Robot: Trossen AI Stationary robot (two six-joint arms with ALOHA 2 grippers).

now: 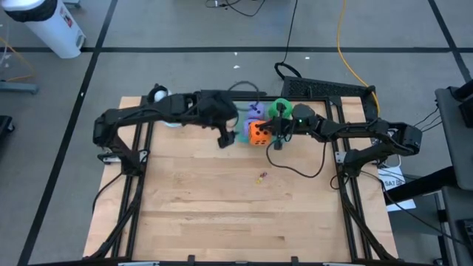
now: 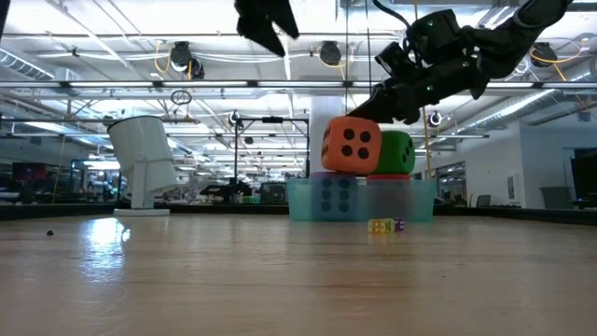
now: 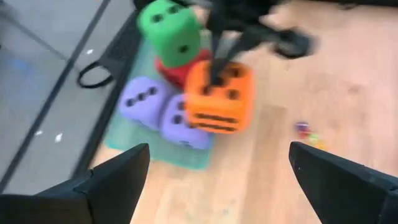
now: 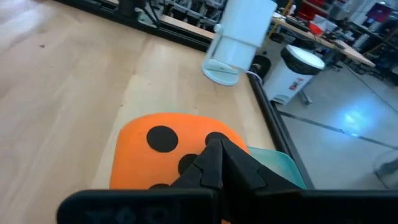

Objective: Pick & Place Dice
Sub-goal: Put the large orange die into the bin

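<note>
Five dice crowd the teal tray [image 1: 244, 137] at the table's far edge. Right end effector [image 3: 217, 73], fingers together, is at the orange die [image 3: 214, 96] atop. Left end effector [image 3: 217, 180] hovers spread apart.

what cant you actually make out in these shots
- Red die: mostly buried under the green die and orange die; left wrist view shows only a sliver.
- Right gripper: blurred in the left wrist view; whether it touches the orange die is unclear.
- Small coloured bits on the table: too small to identify in any view.
</note>
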